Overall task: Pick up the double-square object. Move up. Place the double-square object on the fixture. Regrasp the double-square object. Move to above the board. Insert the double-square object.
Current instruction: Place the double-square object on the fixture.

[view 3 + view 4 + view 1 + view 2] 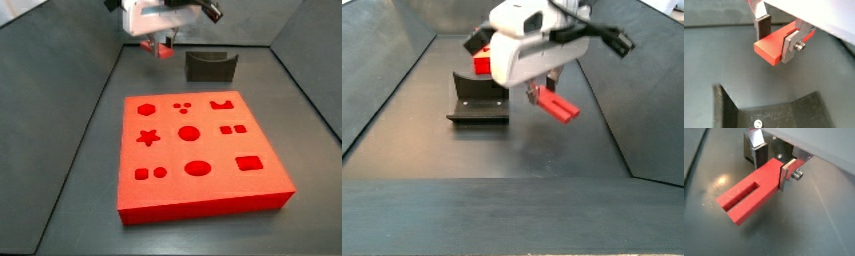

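My gripper (776,38) is shut on the double-square object (769,49), a small red-pink block clamped at one end between a dark pad and a silver finger plate. In a wrist view the block (748,193) juts out from the gripper (771,166) and shows a slot in its face. Both side views show it hanging above the grey floor (557,107), beside the fixture (478,102) and not touching it. The fixture (210,66), a dark notched block, also shows in a wrist view (771,112). The board (201,150), a red slab with shaped holes, lies apart from the gripper (160,40).
Sloping grey walls (74,90) enclose the floor on both sides. In a side view a red piece of the board (480,63) shows behind the fixture, partly hidden by the white gripper body (529,45).
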